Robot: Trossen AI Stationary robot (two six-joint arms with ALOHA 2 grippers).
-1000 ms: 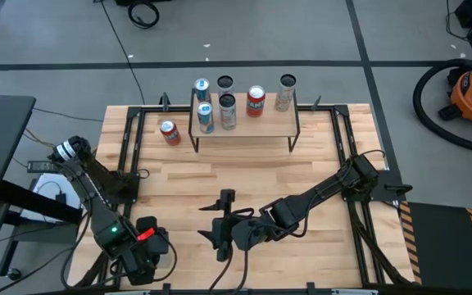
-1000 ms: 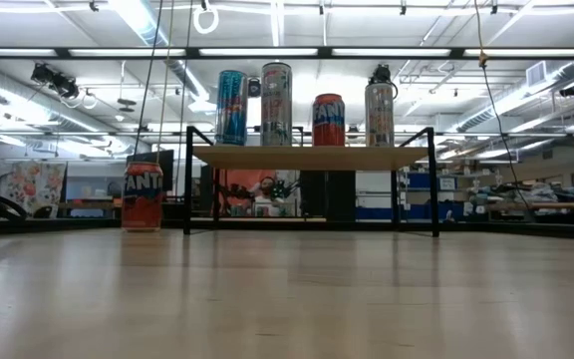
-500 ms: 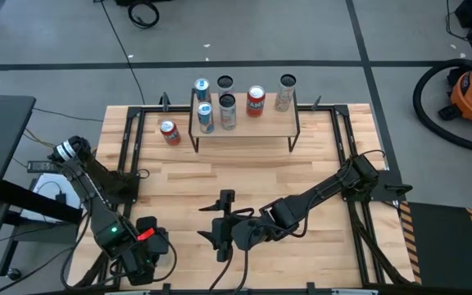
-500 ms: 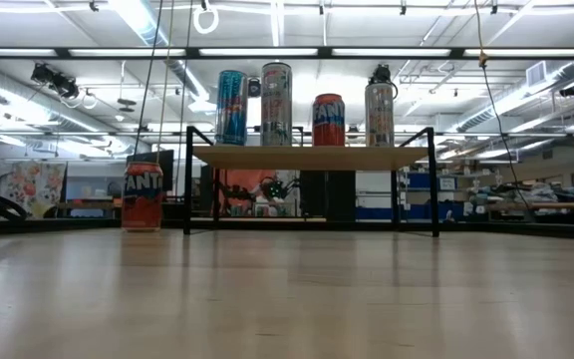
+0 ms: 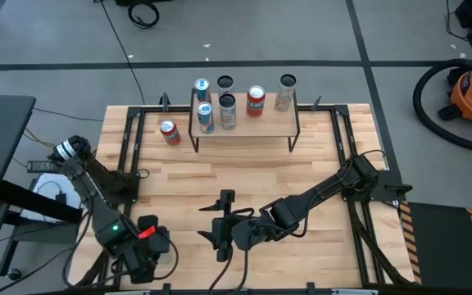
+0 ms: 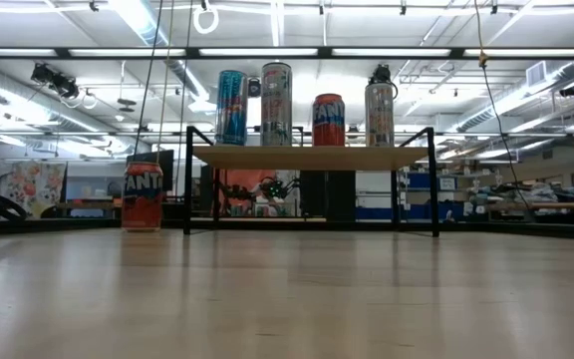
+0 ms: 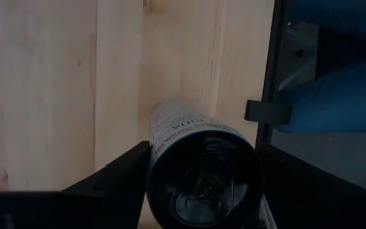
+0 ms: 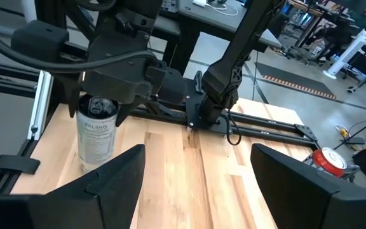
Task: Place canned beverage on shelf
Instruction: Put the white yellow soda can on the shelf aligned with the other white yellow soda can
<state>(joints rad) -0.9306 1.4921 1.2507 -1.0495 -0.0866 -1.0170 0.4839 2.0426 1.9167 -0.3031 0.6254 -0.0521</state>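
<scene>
A white slim can with a dark top stands upright on the wooden table near its near left corner. It also shows in the left wrist view. My left gripper is over it, pointing down, shut on it. My right gripper is open and empty at the near middle of the table. The shelf stands at the far middle on its black legs, with several cans on its board. An orange Fanta can stands on the table left of the shelf. My left gripper holds the can by its upper side wall, just below the rim, between its two fingers. The fingers come from above, pointing down along the can. The can stands upright, and its base looks to be on the table.
A black metal frame runs along the table's left, right and far sides. The right arm reaches high over the near right part of the table. Bare wood lies between the shelf and the grippers.
</scene>
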